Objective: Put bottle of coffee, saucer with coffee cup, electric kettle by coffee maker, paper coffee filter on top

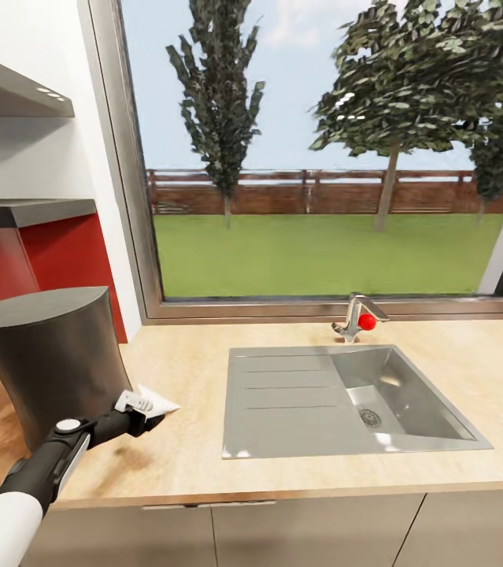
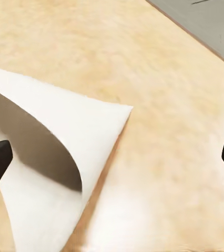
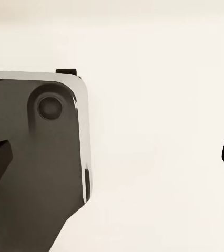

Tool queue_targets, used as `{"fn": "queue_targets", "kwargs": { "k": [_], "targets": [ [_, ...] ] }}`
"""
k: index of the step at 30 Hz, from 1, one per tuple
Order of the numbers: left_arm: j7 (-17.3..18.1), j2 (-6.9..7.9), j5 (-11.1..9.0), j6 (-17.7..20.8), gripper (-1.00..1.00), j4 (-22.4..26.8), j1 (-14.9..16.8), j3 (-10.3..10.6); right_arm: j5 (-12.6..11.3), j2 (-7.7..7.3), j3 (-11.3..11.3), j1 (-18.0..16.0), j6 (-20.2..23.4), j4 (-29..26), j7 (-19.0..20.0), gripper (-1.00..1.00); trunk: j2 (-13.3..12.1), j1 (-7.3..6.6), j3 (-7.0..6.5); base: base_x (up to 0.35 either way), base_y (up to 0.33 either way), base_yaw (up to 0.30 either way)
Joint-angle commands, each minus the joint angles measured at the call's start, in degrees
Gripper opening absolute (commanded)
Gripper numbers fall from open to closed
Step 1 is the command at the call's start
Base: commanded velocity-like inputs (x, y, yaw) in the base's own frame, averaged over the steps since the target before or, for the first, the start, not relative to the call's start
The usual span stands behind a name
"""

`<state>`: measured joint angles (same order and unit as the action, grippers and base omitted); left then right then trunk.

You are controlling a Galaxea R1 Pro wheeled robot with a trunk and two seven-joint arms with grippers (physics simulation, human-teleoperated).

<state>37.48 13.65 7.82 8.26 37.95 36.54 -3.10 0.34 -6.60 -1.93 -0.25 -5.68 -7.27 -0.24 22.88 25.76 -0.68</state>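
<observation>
Pale tan wood-grain tabletop (image 1: 204,354) – speckled, soft sheen. Tall dark grey coffee maker (image 1: 54,362) – matt, plastic-looking, flat top faintly brushed. White cone-shaped paper filter (image 2: 54,173) – thin, matt, curled sheet. Inset brushed-steel sink (image 1: 298,394), satin grey, ribbed drainer; chrome tap (image 1: 353,315) with glossy red knob. Left pincer (image 1: 142,409) black, matt fingers.

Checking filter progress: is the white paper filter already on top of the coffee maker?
No, the white paper filter lies on the tan countertop beside the dark grey coffee maker.
</observation>
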Motion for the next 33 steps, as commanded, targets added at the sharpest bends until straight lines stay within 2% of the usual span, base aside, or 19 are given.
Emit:
{"fn": "queue_targets", "kwargs": {
  "k": [1,9,33],
  "targets": [
    [0.4,-0.07,0.4,0.4,1.00,-0.1,-0.1,-0.3,0.0,0.01,-0.2,0.0,-0.2,0.1,0.0,1.00,0.0,0.02,0.02,0.000,0.000,0.000],
    [0.4,-0.13,0.4,0.2,1.00,-2.4,-1.0,-0.3,0.0,0.01,-0.2,0.0,-0.2,0.1,0.0,1.00,0.0,0.02,0.02,0.000,0.000,0.000],
    [0.4,-0.20,0.4,0.2,1.00,-2.6,-1.1,-0.3,0.1,0.01,-0.2,0.0,-0.2,0.1,0.0,1.00,0.0,0.02,0.02,0.072,0.000,0.000]
  ]
}}
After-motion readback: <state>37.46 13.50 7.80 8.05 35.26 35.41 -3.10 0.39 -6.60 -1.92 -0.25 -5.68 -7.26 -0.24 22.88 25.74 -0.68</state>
